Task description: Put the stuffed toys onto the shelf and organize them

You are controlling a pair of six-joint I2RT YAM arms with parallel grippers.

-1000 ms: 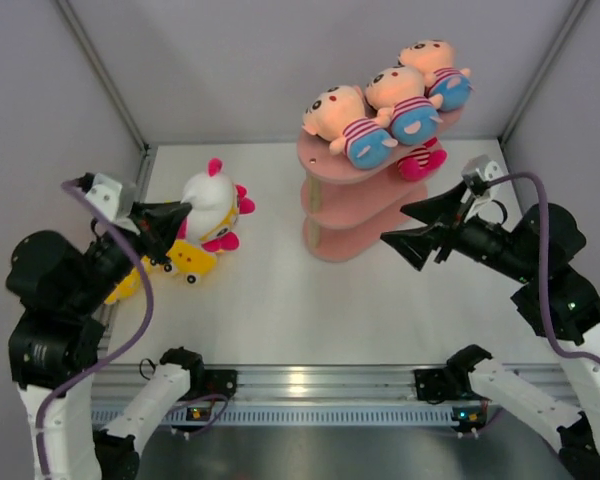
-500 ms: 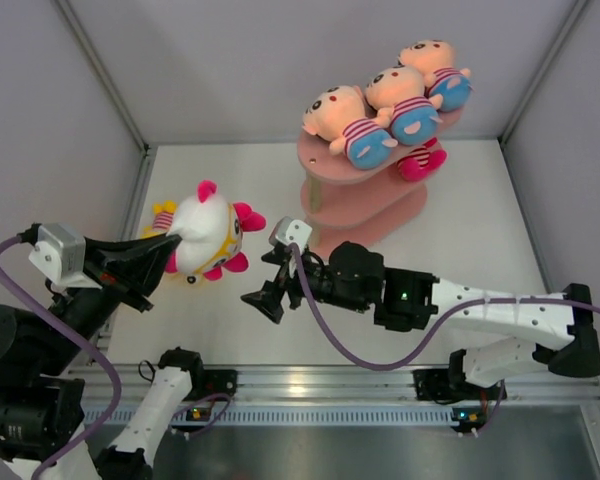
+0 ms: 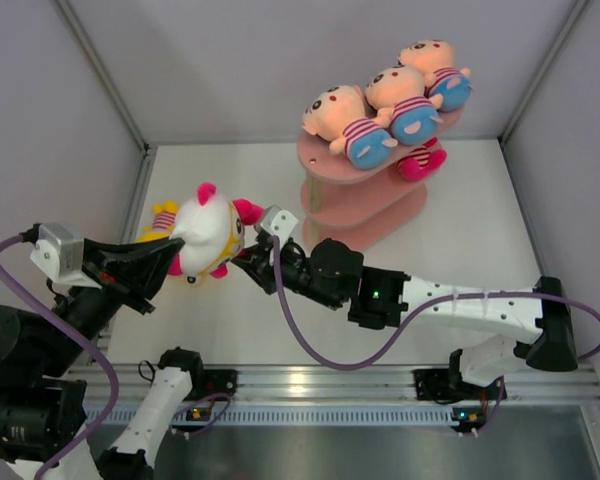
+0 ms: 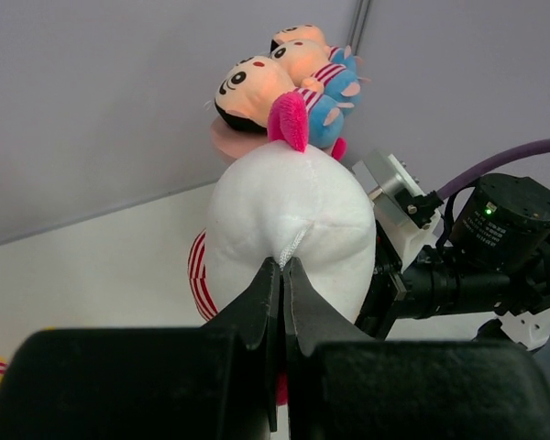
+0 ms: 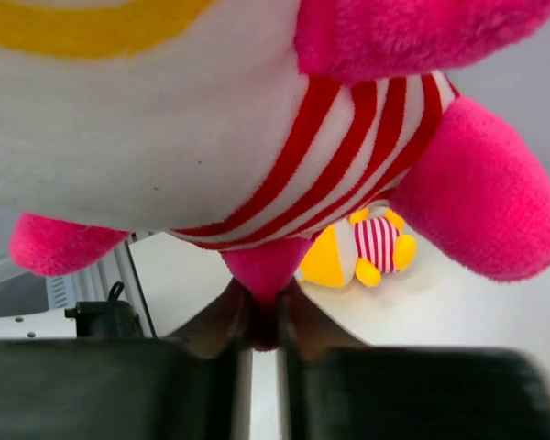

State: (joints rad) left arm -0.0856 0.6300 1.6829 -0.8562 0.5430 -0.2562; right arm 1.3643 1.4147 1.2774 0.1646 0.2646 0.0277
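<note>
The soft white-faced stuffed toy (image 3: 208,232) with pink arms and legs hangs over the left side of the white desk (image 3: 280,320), well apart from the pink three-board shelf (image 3: 318,158) at the far right. The left fingers (image 4: 261,298) are shut on a tiny white string on its head, and the right fingers (image 5: 222,323) pinch one pink leg. If the arms pull different ways, the string or leg could slip out and the toy would drop. A moment earlier the right fingers were wide apart and not touching it.
</note>
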